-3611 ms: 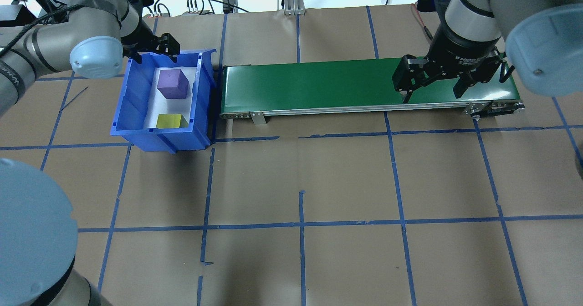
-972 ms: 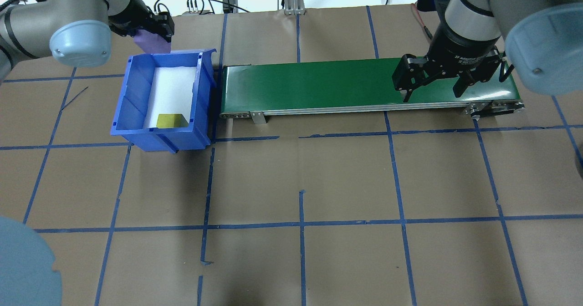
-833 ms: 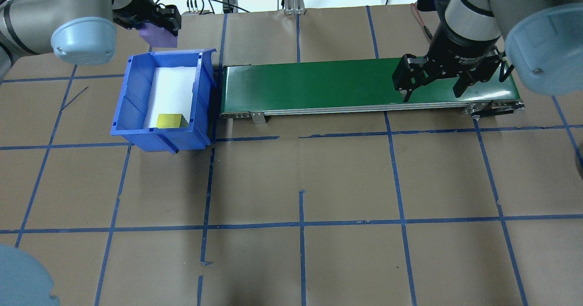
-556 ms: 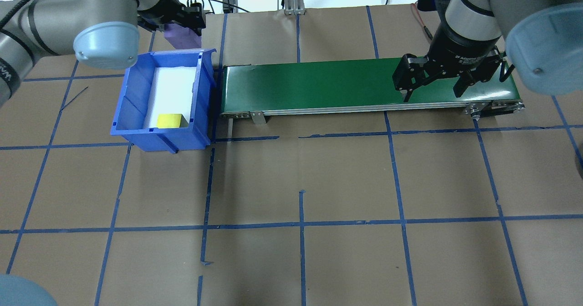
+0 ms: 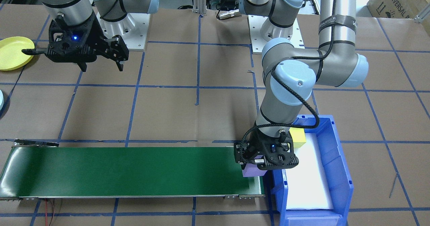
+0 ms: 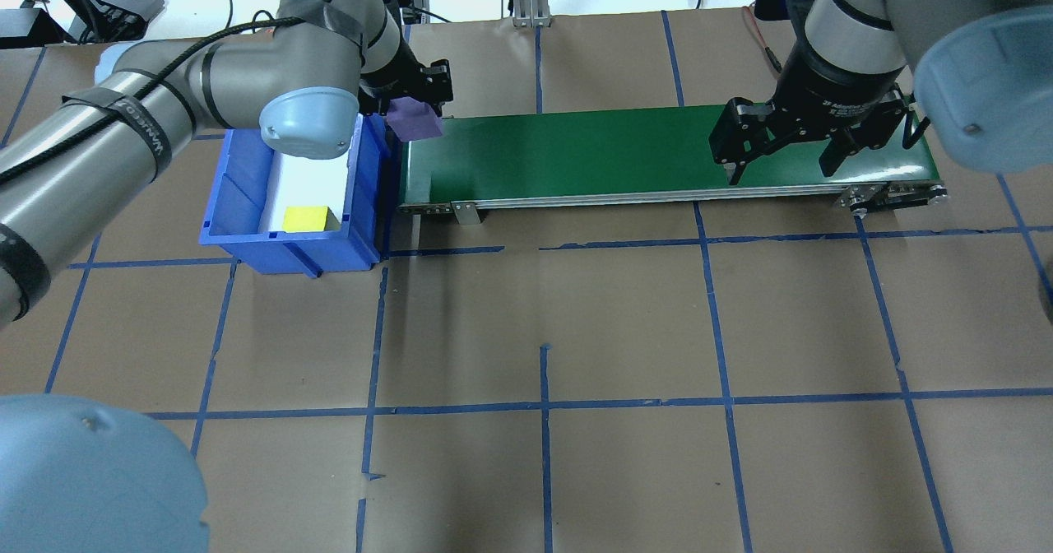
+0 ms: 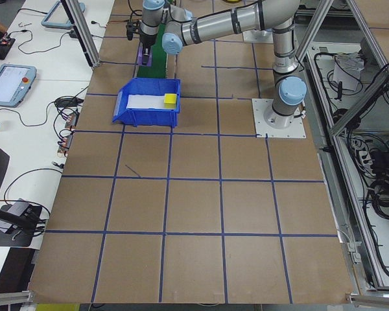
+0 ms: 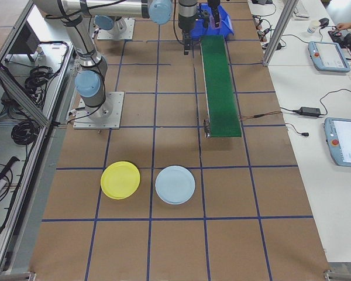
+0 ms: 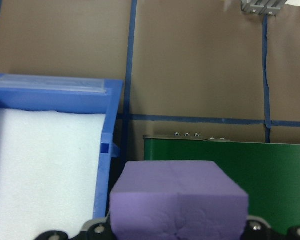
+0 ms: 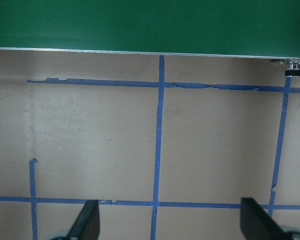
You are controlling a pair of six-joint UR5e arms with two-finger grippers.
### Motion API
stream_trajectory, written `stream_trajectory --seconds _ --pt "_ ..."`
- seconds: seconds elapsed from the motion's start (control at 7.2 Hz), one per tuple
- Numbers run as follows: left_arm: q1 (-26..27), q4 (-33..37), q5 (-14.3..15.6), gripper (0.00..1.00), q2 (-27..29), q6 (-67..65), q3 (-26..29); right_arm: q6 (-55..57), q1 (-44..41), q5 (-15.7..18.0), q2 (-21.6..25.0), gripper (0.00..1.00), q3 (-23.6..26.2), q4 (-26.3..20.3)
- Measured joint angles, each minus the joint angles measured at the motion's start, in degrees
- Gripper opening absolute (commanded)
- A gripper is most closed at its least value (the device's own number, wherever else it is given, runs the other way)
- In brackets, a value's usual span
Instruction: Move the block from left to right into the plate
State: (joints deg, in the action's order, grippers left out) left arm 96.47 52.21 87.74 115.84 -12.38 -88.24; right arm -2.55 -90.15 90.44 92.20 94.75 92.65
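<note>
- Brown papered table carried a green conveyor, its near end just under the left hand.
- Blue bin sat beside that hand.
- Yellow plate lay near the right hand, which hung spread and empty.
- Left hand clamped the purple block; released at the belt's very end, it might tip off.

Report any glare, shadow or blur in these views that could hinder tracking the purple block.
Overhead exterior: the left arm partly hides the purple block and shades it; the belt shows mild sheen. Left wrist view: block sharp, fills the lower frame, pincer partly hidden. Front-facing view: the left pincer covers most of the block. Side views: block tiny.
</note>
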Motion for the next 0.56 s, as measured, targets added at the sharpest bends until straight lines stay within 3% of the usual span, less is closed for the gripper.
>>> stream_trajectory --seconds 0.14,0.28,0.56 --pt "0.5 -0.1 0.2 0.95 0.8 -0.6 -0.3 0.0 0.4 0.0 0.0 1.0 0.0 -0.2" --pt "0.7 -0.2 0.3 1.0 1.4 -0.8 -0.5 0.0 0.8 0.0 0.0 1.0 0.0 -0.3" --pt "0.8 -0.3 1.0 1.0 1.5 -0.4 -0.2 0.0 1.0 0.0 0.1 1.0 0.0 -0.4"
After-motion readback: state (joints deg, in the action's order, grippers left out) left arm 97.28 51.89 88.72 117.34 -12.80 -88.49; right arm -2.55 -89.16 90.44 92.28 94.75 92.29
